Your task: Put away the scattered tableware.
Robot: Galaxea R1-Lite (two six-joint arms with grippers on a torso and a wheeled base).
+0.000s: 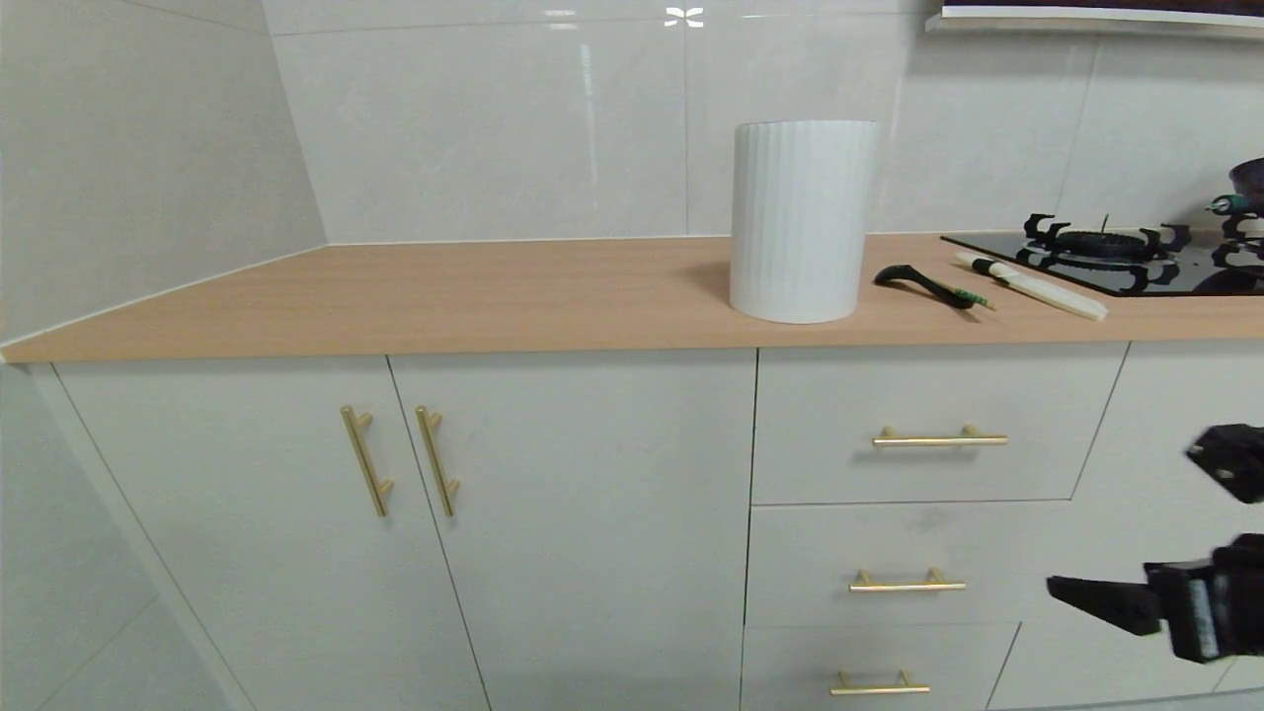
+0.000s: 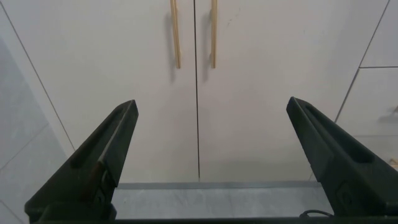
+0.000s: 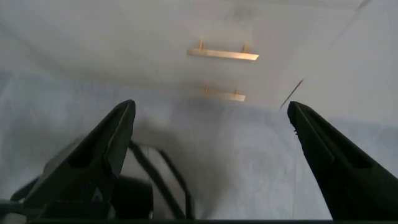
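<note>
Home kitchen, wooden countertop (image 1: 444, 296), gas hob (image 1: 1106, 259), tiled wall (image 1: 494, 128), white cabinets (image 1: 573, 513)

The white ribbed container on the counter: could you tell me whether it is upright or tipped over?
Upright. The white ribbed container stands on its base on the countertop, its sides vertical.

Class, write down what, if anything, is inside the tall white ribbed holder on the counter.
The inside is hidden: the holder is seen from the side, showing just its ribbed outer wall and top edge. Nothing sticks out above the rim.
</note>
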